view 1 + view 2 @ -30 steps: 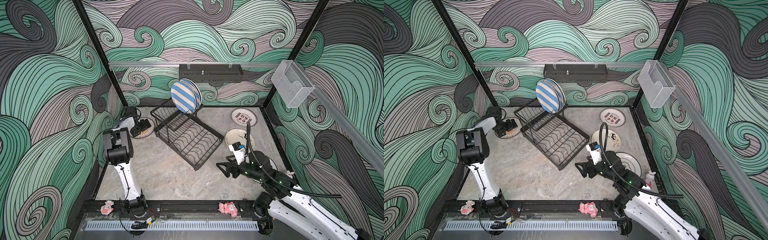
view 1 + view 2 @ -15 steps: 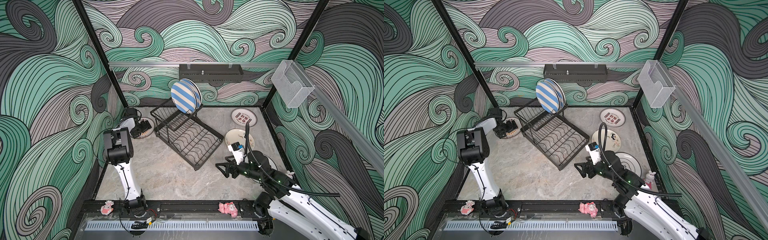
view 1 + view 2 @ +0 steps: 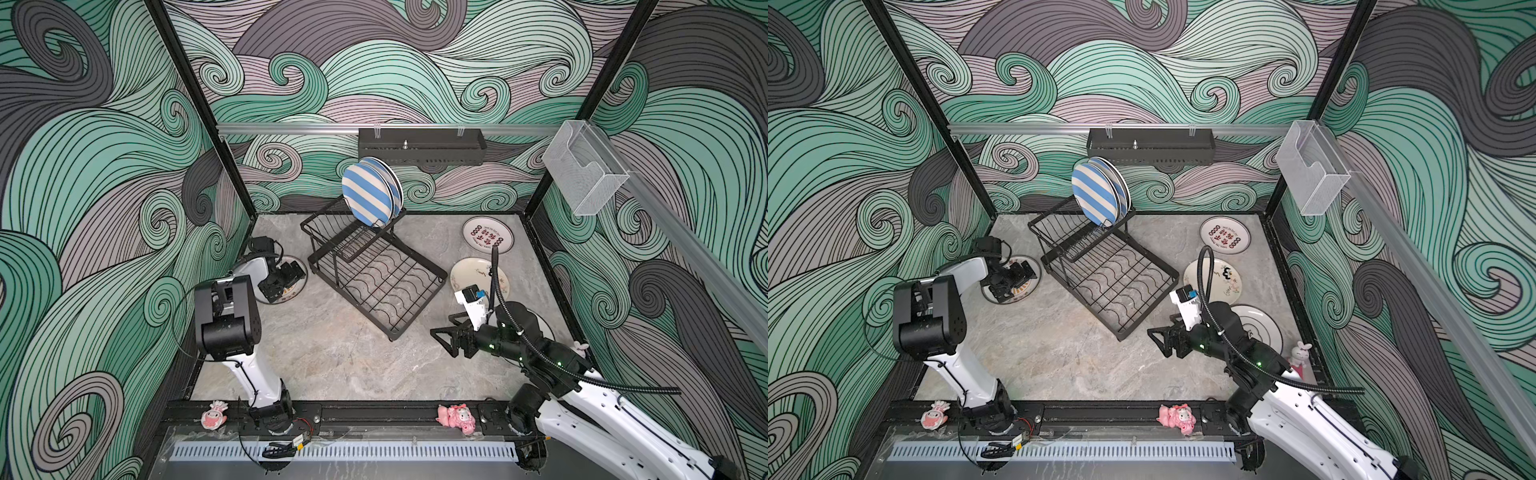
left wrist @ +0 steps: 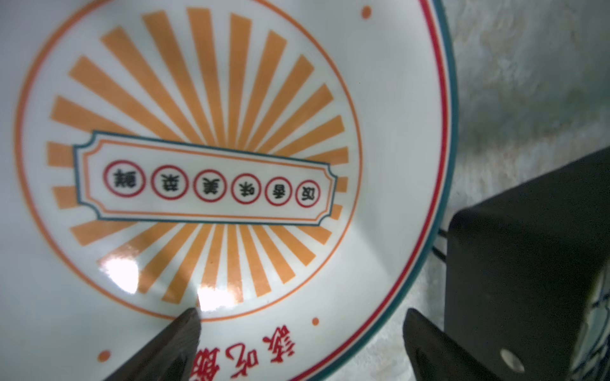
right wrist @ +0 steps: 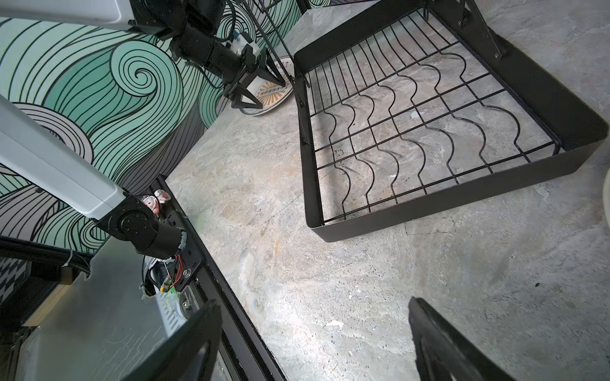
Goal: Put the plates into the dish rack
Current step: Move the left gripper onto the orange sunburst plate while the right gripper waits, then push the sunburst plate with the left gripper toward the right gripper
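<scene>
The black wire dish rack (image 3: 374, 282) (image 3: 1104, 282) (image 5: 429, 132) sits mid-table with two blue-striped plates (image 3: 368, 193) (image 3: 1096, 195) upright in its raised basket. An orange sunburst plate (image 4: 204, 132) (image 3: 300, 270) (image 5: 274, 95) lies flat by the left wall. My left gripper (image 4: 302, 316) (image 3: 286, 278) is open low over it, one finger above the plate, the other outside its rim. A red-lettered plate (image 3: 487, 235), a cream doodled plate (image 3: 473, 276) and a white plate (image 3: 1262, 328), half hidden by my right arm, lie flat at right. My right gripper (image 5: 313, 303) (image 3: 441, 328) hangs open and empty over bare table near the rack's front corner.
A black perforated tray (image 3: 422, 145) hangs on the back wall and a silver-white wire-mesh box (image 3: 582, 174) on the right rail. Pink toys (image 3: 455, 417) (image 3: 214, 415) sit on the front rail. The black dish rack's corner stands close to the sunburst plate's rim.
My left arm's elbow has dropped toward the front and its gripper has moved that way too, the sunburst plate sliding with it. The right gripper has stayed open and nearly still.
</scene>
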`<state>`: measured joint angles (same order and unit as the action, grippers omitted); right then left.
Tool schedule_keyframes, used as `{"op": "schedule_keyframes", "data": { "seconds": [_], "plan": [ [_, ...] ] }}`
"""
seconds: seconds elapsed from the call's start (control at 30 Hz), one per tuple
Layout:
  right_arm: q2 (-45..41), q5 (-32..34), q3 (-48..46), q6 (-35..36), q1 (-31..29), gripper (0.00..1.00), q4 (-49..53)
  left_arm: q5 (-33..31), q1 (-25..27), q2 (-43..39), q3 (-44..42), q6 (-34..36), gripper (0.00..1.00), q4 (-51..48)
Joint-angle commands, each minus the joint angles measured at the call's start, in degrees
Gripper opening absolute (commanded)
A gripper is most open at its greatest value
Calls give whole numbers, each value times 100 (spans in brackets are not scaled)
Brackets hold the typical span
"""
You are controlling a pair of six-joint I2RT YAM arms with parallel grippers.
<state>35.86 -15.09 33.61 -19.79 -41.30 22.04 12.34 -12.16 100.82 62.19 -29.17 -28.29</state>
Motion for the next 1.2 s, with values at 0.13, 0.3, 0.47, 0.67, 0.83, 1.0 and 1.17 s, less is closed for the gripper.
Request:
{"op": "schedule_keyframes", "data": {
  "seconds": [0.13, 0.3, 0.47, 0.67, 0.83, 1.0, 1.17],
  "plan": [
    [-26, -199, -31, -151, -36, 88, -118, 447, 584, -633, -908, -543, 98, 61],
    [61, -329, 7, -262, -36, 88, -112, 507, 1289, -947, -1284, -820, 98, 260],
    [186, -372, 139, -213, -36, 88, 6, 730, 1798, -1082, -1463, -1060, 98, 499],
    [443, -494, 230, -351, -80, 88, 10, 741, 2485, -1608, -1788, -1408, 98, 804],
    [895, -532, 208, -755, -445, 87, -458, 678, 3184, -1866, -2314, -1777, 98, 1178],
    [1463, -117, 220, -1168, -1155, 87, -1070, 703, 3388, -2514, -3007, -2113, 99, 1509],
    [2545, 371, 575, -1546, -2036, 86, -1586, -16, 3376, -3588, -2978, -1870, 98, 287]
  ]
}}
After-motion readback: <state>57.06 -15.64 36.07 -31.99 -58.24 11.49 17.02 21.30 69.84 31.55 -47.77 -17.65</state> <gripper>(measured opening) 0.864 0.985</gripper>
